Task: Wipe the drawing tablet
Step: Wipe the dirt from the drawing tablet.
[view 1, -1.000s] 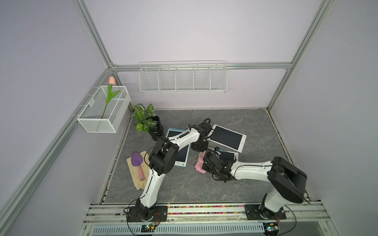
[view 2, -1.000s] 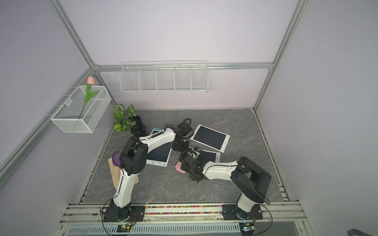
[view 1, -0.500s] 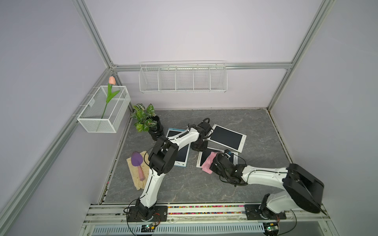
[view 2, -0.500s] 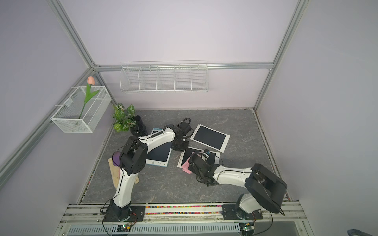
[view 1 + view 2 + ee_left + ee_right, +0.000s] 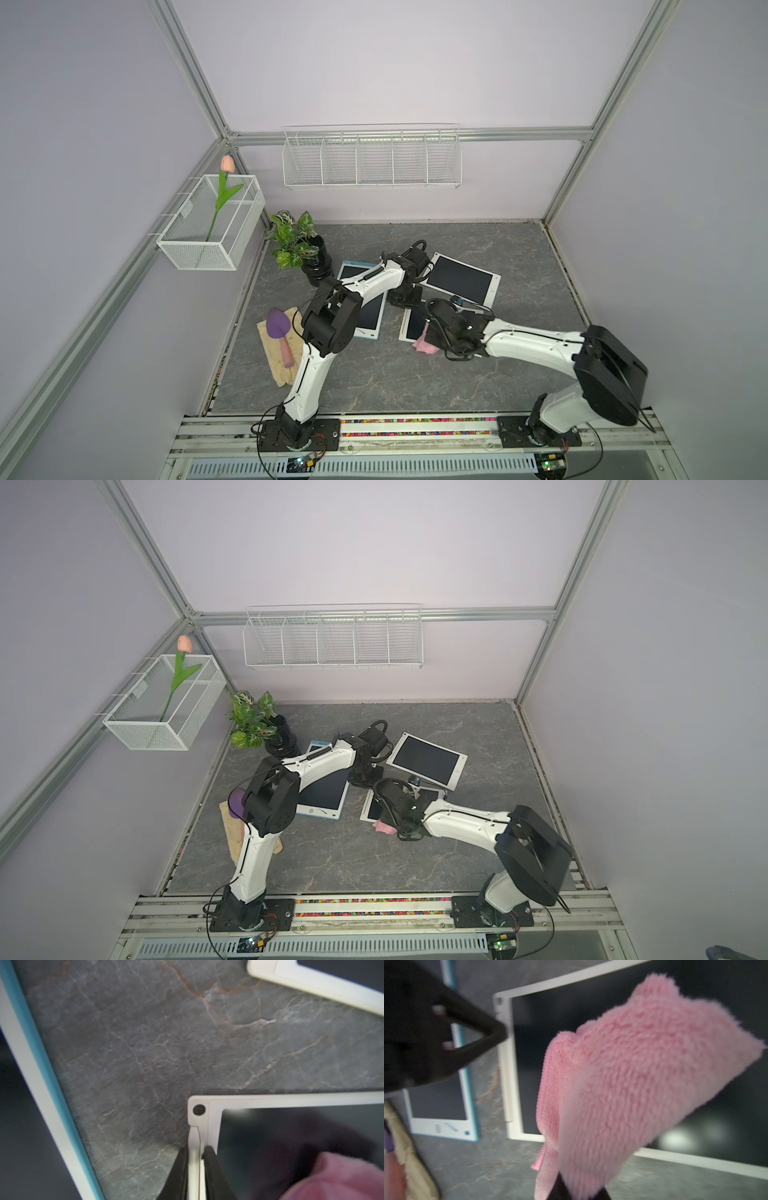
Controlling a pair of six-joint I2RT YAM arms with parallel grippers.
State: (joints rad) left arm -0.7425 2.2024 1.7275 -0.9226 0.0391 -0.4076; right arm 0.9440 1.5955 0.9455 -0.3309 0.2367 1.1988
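Nearest the rail, the right gripper [image 5: 572, 1189] is clamped tight on a pink cloth [image 5: 643, 1076]. In a top view the cloth hangs over the near edge of the drawing tablet [image 5: 412, 324] and spills onto the grey tabletop [image 5: 374, 374].

The coming move turns on one relation. The dark screen lies from the cloth mostly toward twelve to two o'clock, so I judge the stroke must go sideways to the right along the tablet. The tablet's long axis seems to run nine to three o'clock, under the right forearm. That forearm hides most of the screen in both top views, so what is left to wipe cannot be told. The right wrist view is blurred.

At the tablet's far-left corner, about eleven o'clock from the cloth, the left gripper [image 5: 194, 1167] is pinched almost fully closed on the thin white side strip of the frame, pinning it.

Farther off, a blue-framed tablet [image 5: 370, 318] lies at nine o'clock and a second white tablet [image 5: 459, 278] at one o'clock. Whether that one touches the task tablet is hidden.
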